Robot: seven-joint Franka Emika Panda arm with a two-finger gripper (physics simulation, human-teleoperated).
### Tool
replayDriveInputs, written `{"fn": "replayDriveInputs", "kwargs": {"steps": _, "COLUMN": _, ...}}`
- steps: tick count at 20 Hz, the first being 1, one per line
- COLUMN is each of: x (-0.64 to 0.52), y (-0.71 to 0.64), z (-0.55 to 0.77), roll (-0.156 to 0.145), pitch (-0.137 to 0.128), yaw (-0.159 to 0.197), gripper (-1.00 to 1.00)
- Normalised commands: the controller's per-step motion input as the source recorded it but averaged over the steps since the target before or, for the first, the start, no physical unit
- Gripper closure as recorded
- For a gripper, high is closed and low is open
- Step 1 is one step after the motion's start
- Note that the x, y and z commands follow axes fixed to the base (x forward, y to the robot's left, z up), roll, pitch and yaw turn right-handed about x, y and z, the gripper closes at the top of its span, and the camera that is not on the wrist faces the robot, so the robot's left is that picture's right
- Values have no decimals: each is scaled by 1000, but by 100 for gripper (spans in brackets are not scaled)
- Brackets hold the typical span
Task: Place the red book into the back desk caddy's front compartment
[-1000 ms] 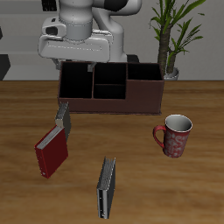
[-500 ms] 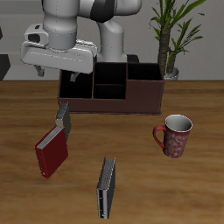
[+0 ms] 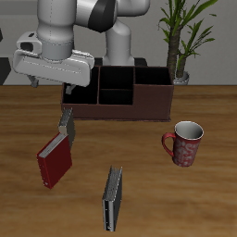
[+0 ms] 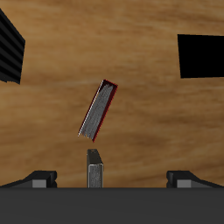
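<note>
A grey-black book [image 3: 67,123] stands just behind the red book [image 3: 55,162]; another [image 3: 112,199] and a mug [image 3: 184,143] sit apart. The back desk caddy [image 3: 118,110] looks empty. The gripper [image 3: 67,90] hangs open.

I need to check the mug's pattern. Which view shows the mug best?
The exterior view: the red patterned mug stands fully visible, upright on the table, handle toward the red book. The wrist view does not show it at all.
</note>
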Motion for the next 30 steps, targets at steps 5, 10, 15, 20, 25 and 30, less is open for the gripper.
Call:
{"fn": "replayDriveInputs", "kwargs": {"steps": 5, "x": 244, "y": -145, "z": -209, "roll": 2, "pitch": 1, "yaw": -56, "gripper": -100}}
{"fn": "replayDriveInputs", "kwargs": {"steps": 10, "x": 184, "y": -63, "z": -210, "roll": -5, "pitch": -18, "yaw": -61, "gripper": -100}}
{"fn": "replayDriveInputs", "kwargs": {"steps": 15, "x": 183, "y": -53, "z": -277, "roll": -4, "pitch": 2, "yaw": -14, "gripper": -100}}
{"fn": "replayDriveInputs", "kwargs": {"steps": 20, "x": 118, "y": 25, "z": -157, "roll": 45, "pitch": -8, "yaw": -20, "gripper": -100}}
{"fn": "replayDriveInputs", "kwargs": {"steps": 25, "x": 116, "y": 8, "z": -206, "roll": 87, "pitch": 8, "yaw": -7, "gripper": -100}}
{"fn": "replayDriveInputs", "kwargs": {"steps": 30, "x": 47, "y": -67, "z": -90, "roll": 17, "pitch": -40, "yaw": -20, "gripper": -100}}
